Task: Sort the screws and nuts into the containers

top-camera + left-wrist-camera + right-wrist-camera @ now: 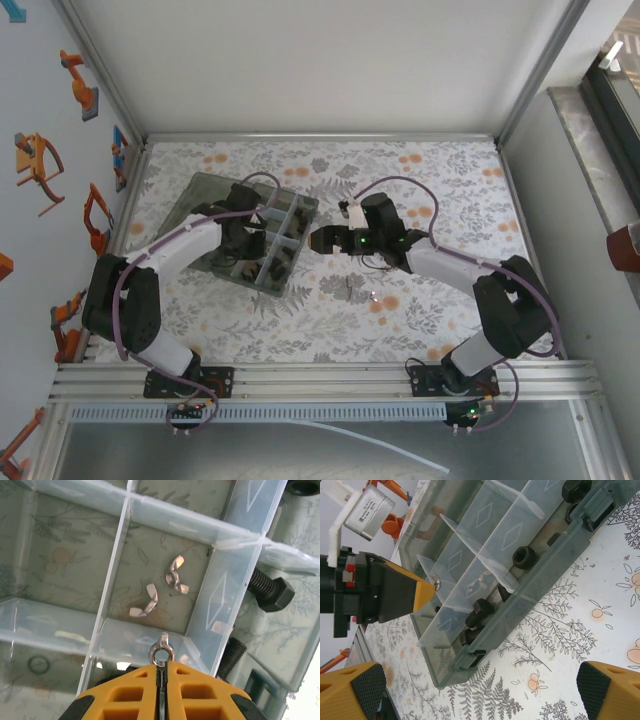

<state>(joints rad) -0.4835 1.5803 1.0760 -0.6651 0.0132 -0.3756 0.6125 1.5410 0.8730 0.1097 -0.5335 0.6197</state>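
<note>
The organizer box (pixel 300 212) is set left of centre on the floral table (pixel 420 300). Beside it, the right gripper (pixel 480 687) is held spread wide. Over a compartment (pixel 205 595) holding two silvery wing nuts (pixel 177 575), a silvery nut (pixel 163 654) is pinched by the left gripper (pixel 162 672).

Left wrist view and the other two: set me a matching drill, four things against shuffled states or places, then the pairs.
1 left gripper
2 right gripper
3 silvery wing nuts
4 black hex bolt

A open, beside the box
B loose together in one compartment
C shut on a small silvery part
D across the divider from the wing nuts

Pairs: 1-C, 2-A, 3-B, 4-D
</note>
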